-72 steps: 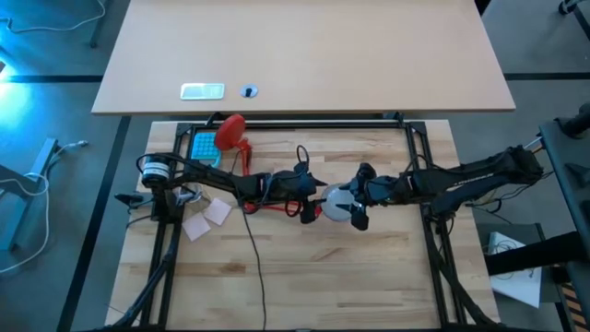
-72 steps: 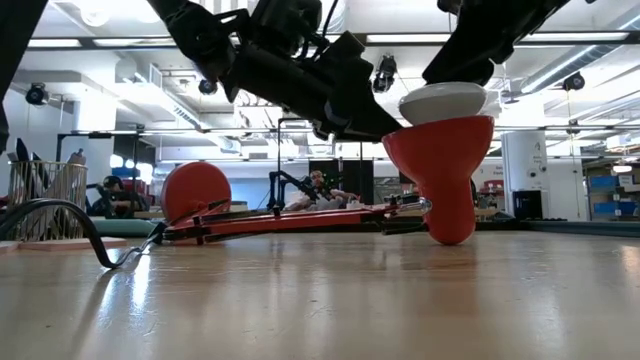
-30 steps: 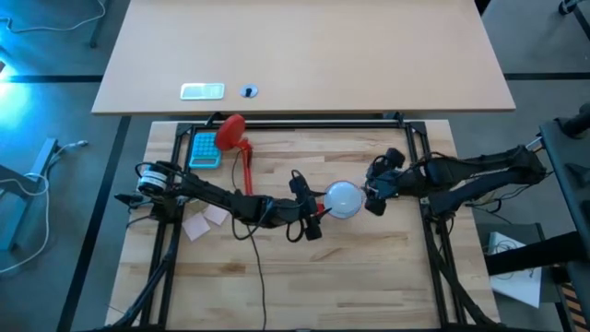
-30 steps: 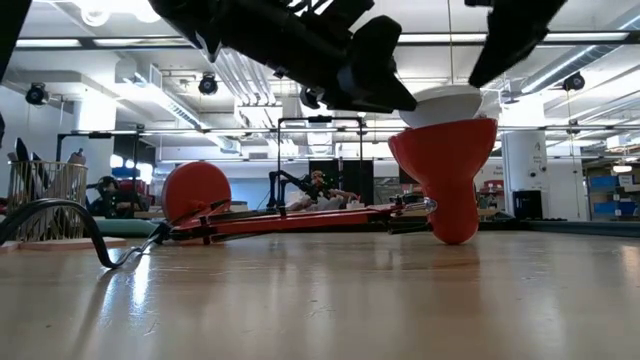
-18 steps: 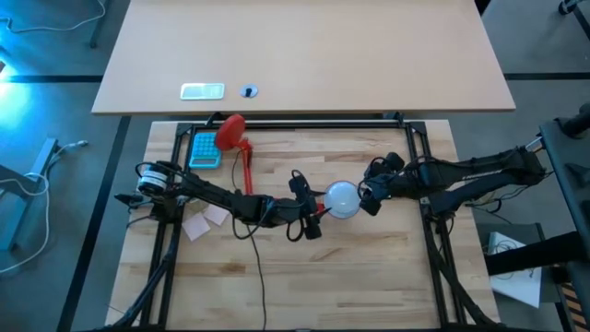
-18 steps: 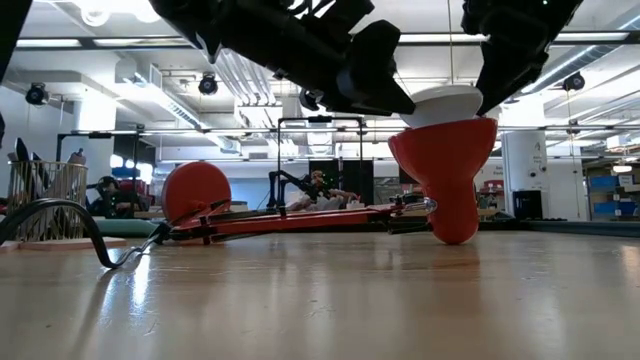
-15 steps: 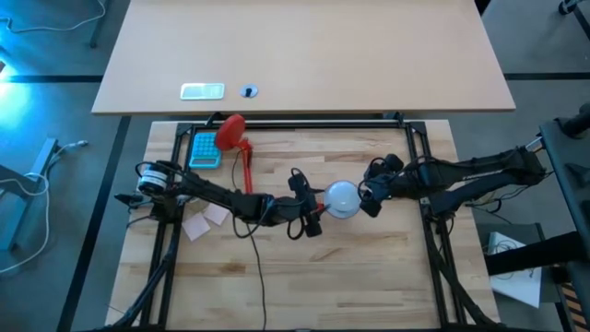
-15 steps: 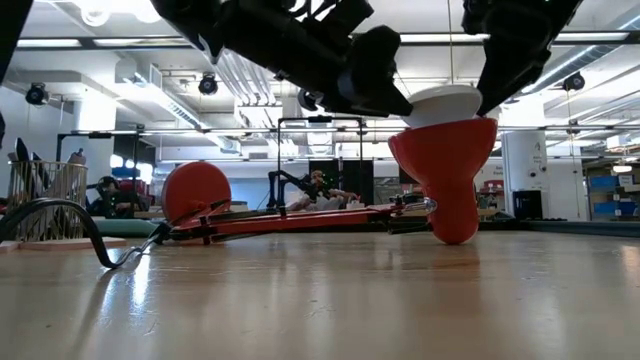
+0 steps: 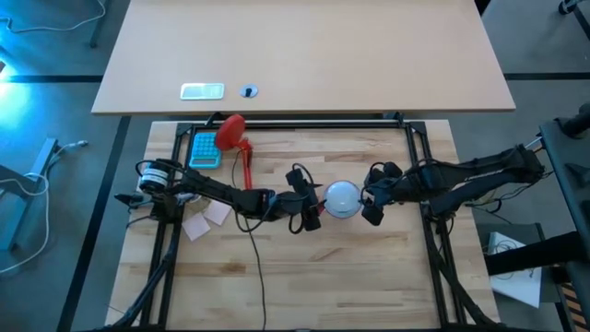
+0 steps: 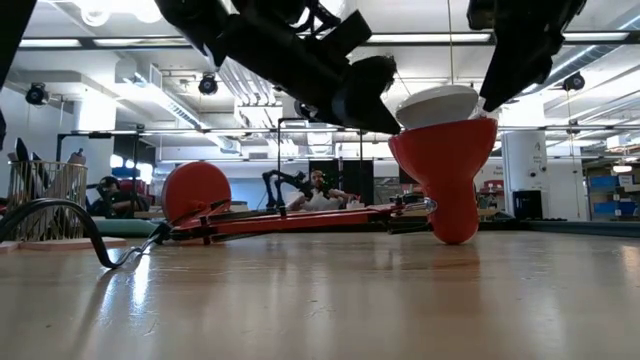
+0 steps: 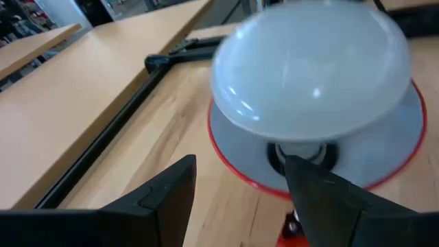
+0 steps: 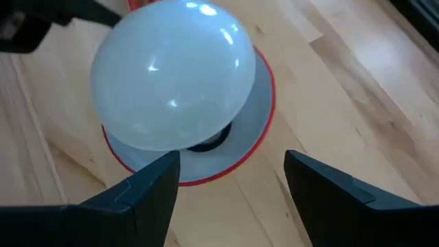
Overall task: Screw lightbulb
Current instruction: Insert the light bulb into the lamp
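Small white pear-shaped lightbulb (image 9: 343,196), standing base-down in the upturned red lamp shade (image 10: 445,160) at mid-table, held by neither arm. Just left of it, left gripper (image 9: 311,210), partly open, with nothing between the fingers. Just right of it, right gripper (image 9: 371,207), likewise partly open and empty, with the bulb a little ahead in both wrist views.

Changed over the last half second: tipped now in the low view, where before sat level on the shade's rim. Also shifted: right gripper, drawn off to the right from the bulb over the last two seconds or so; left gripper barely moved. Let go by the right gripper about two seconds back and not taken up again since.

Probably a pause between turns rather than a finish. Judging by the tilt, perhaps nudged, and likely not fully threaded home; some risk of cross-threading if turned as it leans. Worth squaring up before any further twist.

Long axis close to vertical: narrow screw end pointing down into the dark socket at the shade's white centre, round dome pointing up, leaning a touch to the left, towards the left gripper.

Farther back and left, thin red lamp stem (image 9: 247,166) lying on the pale wooden table (image 9: 304,277), ending at the round red base (image 9: 230,132) by the far edge.
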Action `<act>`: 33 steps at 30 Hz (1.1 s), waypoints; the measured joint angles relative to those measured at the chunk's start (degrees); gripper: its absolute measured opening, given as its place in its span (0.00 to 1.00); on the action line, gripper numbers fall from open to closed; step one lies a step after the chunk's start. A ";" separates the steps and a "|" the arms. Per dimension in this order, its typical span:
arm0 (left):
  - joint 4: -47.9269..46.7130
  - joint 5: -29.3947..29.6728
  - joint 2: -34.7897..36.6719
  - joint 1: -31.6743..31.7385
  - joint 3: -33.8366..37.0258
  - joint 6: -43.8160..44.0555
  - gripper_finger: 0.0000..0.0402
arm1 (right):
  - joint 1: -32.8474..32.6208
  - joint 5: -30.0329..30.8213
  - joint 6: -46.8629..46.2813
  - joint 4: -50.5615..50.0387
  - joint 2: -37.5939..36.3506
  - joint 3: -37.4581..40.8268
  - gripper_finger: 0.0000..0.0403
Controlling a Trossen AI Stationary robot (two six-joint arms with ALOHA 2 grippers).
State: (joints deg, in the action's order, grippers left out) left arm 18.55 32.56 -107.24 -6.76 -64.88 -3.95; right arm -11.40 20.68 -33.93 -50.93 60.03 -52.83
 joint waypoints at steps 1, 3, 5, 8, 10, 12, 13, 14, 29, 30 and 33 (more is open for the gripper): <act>-0.74 -0.05 0.04 -0.14 0.00 0.05 0.54 | 0.03 0.42 -0.13 -0.29 -0.06 -0.20 0.64; -1.89 -0.04 0.28 -0.54 -0.02 0.30 0.54 | 0.19 3.73 -0.78 -1.87 -0.09 -0.31 0.65; -2.41 -0.04 0.48 -1.05 -0.02 0.50 0.54 | 0.61 7.64 -1.75 -2.72 0.15 -0.31 0.65; -2.03 -0.40 0.58 -1.38 -0.02 1.48 0.54 | 1.89 9.77 -2.00 -2.71 1.07 -0.31 0.64; -1.17 -2.09 0.64 -1.38 -0.02 1.68 0.54 | 2.53 9.91 -1.97 -2.61 2.15 -0.31 0.64; -0.60 -2.66 0.68 -1.25 -0.02 1.86 0.54 | 2.80 9.90 -1.65 -2.22 3.22 -0.31 0.64; -0.62 -2.73 0.70 -1.02 -0.02 1.86 0.54 | 2.80 9.71 -1.34 -2.19 3.67 -0.31 0.64; -0.63 -2.72 0.72 -0.76 -0.02 1.84 0.54 | 2.80 9.30 -1.23 -2.19 4.04 -0.31 0.64; -1.36 -2.60 1.49 3.08 -0.02 -2.65 0.54 | -1.62 4.38 -5.22 -3.31 3.96 -0.29 0.62; -2.56 -2.56 1.98 3.04 -0.02 -2.84 0.54 | -1.49 4.45 -5.33 -3.92 3.80 -0.29 0.62; -5.52 -2.65 3.47 2.70 -0.02 -2.29 0.54 | -0.02 4.82 -5.55 -5.88 3.52 -0.27 0.63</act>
State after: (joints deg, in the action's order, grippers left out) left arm 13.03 29.91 -103.78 -4.06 -64.90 -6.24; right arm -11.42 25.50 -39.48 -56.81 63.56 -53.10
